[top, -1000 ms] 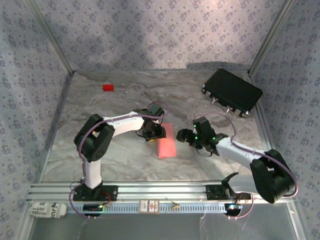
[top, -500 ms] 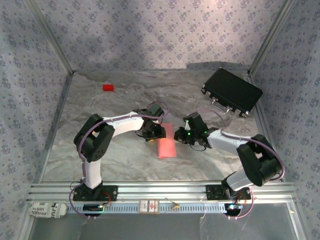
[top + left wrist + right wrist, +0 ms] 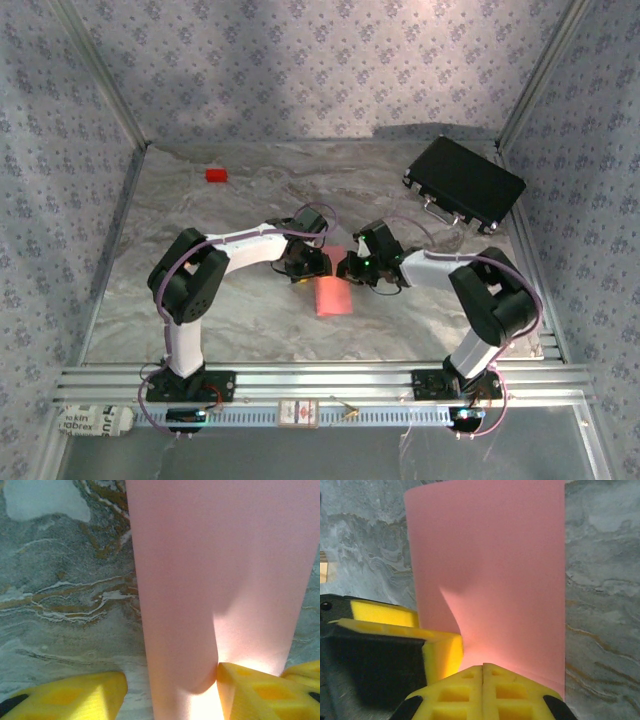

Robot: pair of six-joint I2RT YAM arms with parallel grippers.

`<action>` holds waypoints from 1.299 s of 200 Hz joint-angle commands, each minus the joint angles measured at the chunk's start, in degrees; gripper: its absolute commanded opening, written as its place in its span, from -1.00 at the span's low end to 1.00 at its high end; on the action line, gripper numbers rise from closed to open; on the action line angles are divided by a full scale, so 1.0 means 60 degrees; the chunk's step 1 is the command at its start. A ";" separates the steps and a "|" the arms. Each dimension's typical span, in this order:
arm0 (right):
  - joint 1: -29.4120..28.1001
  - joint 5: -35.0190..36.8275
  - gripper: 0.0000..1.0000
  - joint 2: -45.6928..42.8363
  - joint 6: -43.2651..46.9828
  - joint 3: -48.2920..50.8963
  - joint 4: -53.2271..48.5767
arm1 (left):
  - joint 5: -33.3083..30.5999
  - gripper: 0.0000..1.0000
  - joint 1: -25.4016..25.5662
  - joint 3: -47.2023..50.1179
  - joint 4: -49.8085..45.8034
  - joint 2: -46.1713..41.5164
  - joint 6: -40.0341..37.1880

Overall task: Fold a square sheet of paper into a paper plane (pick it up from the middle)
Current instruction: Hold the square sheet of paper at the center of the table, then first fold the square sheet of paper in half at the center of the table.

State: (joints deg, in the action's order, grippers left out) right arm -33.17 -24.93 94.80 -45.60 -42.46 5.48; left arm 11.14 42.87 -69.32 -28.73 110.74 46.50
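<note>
The square sheet of paper (image 3: 333, 295) lies folded into a salmon-pink strip at mid-table. My left gripper (image 3: 306, 266) stands open over its far left part. In the left wrist view the paper (image 3: 215, 580) runs up between the yellow fingers (image 3: 75, 695). The left one stands clear on bare table, and the right one is over the flat paper. My right gripper (image 3: 350, 268) is shut, its joined tips (image 3: 483, 667) resting at the far end of the paper (image 3: 490, 555). I cannot tell whether any paper is pinched there. The left gripper's yellow finger (image 3: 440, 650) sits close beside them.
A small red block (image 3: 216, 175) lies at the far left. A black case (image 3: 465, 183) sits at the far right corner. Patterned walls close in three sides, and an aluminium rail (image 3: 320, 380) runs along the near edge. The tabletop (image 3: 149, 246) is marbled grey.
The right arm swung left to the paper, its jaws closing on the way, and its tips now meet the sheet beside the left gripper. The left arm and the paper stayed put.
</note>
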 commanded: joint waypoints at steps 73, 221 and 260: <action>0.0028 0.0868 -1.00 0.0785 0.0488 0.0419 -0.1249 | -0.0327 0.14 0.0018 0.0715 0.0290 0.0953 -0.0165; 0.0592 0.0793 -1.00 0.0480 0.1288 0.0157 -0.2159 | 0.3642 -0.83 -0.0443 0.2219 0.5001 -0.2033 0.0967; 0.0577 0.0830 -1.00 0.0524 0.1246 0.0157 -0.2135 | 0.4244 -1.00 -0.0456 0.2496 0.6011 -0.1405 0.1403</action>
State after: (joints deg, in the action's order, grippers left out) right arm -29.95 -24.10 96.14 -38.94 -43.00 -0.64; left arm 31.18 40.38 -55.46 -0.12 100.31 52.56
